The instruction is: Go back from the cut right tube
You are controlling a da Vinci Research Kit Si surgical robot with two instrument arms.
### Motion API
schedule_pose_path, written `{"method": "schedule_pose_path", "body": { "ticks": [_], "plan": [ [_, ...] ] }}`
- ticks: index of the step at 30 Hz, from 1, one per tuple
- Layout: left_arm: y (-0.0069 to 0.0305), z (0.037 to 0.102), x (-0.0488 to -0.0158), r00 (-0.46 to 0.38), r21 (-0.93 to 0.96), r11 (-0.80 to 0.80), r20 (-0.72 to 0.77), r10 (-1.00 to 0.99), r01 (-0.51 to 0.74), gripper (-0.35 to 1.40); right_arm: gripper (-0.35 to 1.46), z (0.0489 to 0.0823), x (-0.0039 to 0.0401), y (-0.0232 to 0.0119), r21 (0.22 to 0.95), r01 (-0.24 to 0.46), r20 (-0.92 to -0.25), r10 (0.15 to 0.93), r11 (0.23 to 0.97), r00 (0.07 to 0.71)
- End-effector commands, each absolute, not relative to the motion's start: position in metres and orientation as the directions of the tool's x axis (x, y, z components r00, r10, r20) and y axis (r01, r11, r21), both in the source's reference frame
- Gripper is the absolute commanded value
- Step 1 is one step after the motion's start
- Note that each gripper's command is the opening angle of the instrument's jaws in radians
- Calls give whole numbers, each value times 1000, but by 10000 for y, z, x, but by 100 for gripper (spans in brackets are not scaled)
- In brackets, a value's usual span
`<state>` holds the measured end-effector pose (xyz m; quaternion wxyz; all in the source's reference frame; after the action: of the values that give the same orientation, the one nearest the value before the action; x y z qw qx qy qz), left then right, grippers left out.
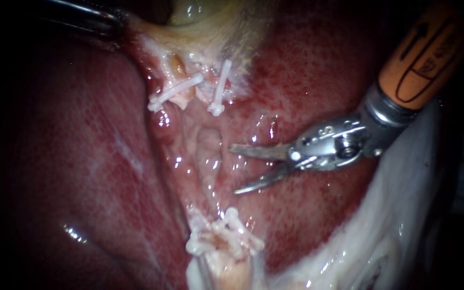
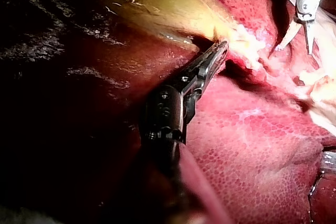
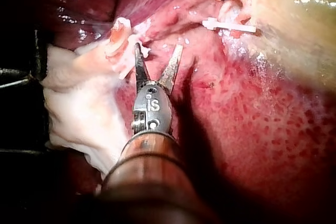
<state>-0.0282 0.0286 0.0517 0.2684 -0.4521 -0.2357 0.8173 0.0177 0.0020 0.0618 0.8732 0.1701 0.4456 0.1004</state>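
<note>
Tube stump (image 1: pixel 208 88) bears a clip (image 1: pixel 219 95), right instrument (image 1: pixel 233 169) nearby with end effector wide apart (left instrument (image 1: pixel 89 19) mostly cut off).

Two clips (image 1: pixel 175 91) sit upper centre, under the gallbladder (image 1: pixel 210 21); a clip cluster (image 1: pixel 226 233) lower centre; the right instrument (image 1: pixel 233 169) between them, centre right; the left instrument (image 1: pixel 115 22) upper left.

liver (image 1: pixel 307 80) speckled dark red; clips (image 1: pixel 175 91) white; gallbladder (image 2: pixel 157 3) yellow-green
</note>
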Motion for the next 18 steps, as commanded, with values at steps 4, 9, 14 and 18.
{"method": "schedule_pose_path", "body": {
  "ticks": [4,9,14,18],
  "plan": [
    [288,519,-281,-447,-627,-745,-613,652,-228,-35,145,604,154,16,324,-14,-707,252,946,661],
    [288,520,-280,-447,-627,-745,-613,652,-228,-35,145,585,130,22,274,-32,-675,215,961,706],
    [288,520,-280,-447,-627,-745,-613,652,-228,-35,145,573,115,32,243,-57,-650,206,968,732],
    [288,520,-280,-446,-625,-746,-613,652,-230,-35,145,571,113,33,236,-64,-639,204,970,742]
  ]
}}
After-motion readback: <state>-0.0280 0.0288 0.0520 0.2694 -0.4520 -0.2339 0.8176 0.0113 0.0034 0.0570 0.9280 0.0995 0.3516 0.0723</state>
